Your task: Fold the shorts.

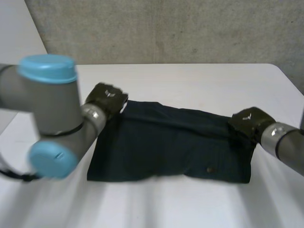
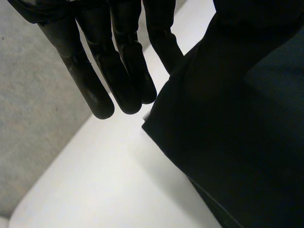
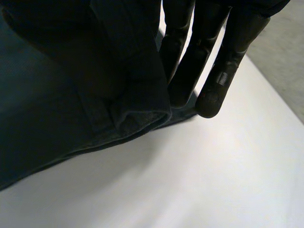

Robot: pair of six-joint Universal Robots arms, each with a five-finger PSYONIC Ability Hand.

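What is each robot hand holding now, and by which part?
Both hold the dark navy cloth shorts: the left robot hand pinches their far left corner, the right robot hand their far right corner.

You see the shorts [image 1: 166, 142], dark navy, held up off the white table [image 1: 190, 80] by both hands across the middle of the frame. Their far edge slopes down toward the right, and the near edge runs almost level. A small pale spot sits near their lower right corner.
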